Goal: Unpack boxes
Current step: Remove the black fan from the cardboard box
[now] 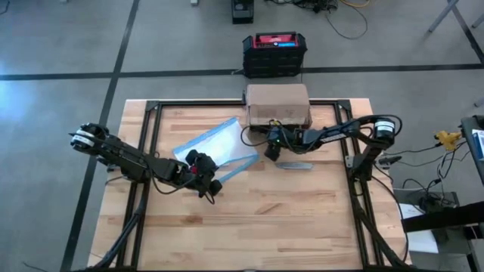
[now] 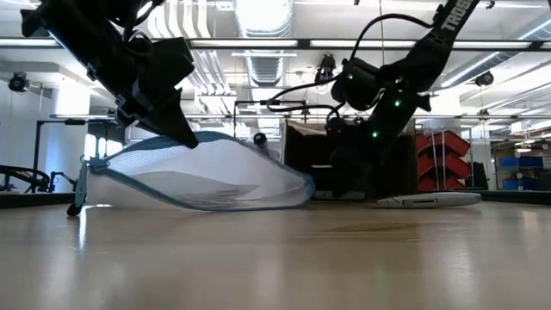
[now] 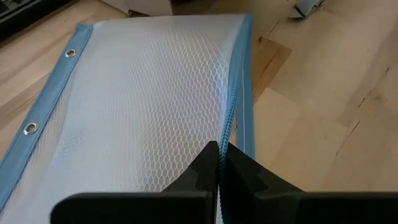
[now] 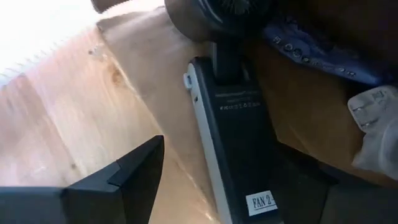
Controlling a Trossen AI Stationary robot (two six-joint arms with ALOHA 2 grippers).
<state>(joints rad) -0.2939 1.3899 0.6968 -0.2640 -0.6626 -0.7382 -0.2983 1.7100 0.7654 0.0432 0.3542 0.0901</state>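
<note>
Right gripper (image 4: 205, 186) spread wide, 1 dark finger (image 4: 134, 171) over the wooden table (image 4: 62, 106). Ahead, a black device (image 4: 239, 137) labelled "FAN 2" lies on brown cardboard (image 4: 311, 112).

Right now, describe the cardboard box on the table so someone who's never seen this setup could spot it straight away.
Start at the wooden table and go to its far edge, near the middle. The brown cardboard box sits there, with the right tool just in front of it. Unlike the black-and-red case on the floor behind it or the flat blue-edged mesh pouch beside it, it is plain brown.
</note>
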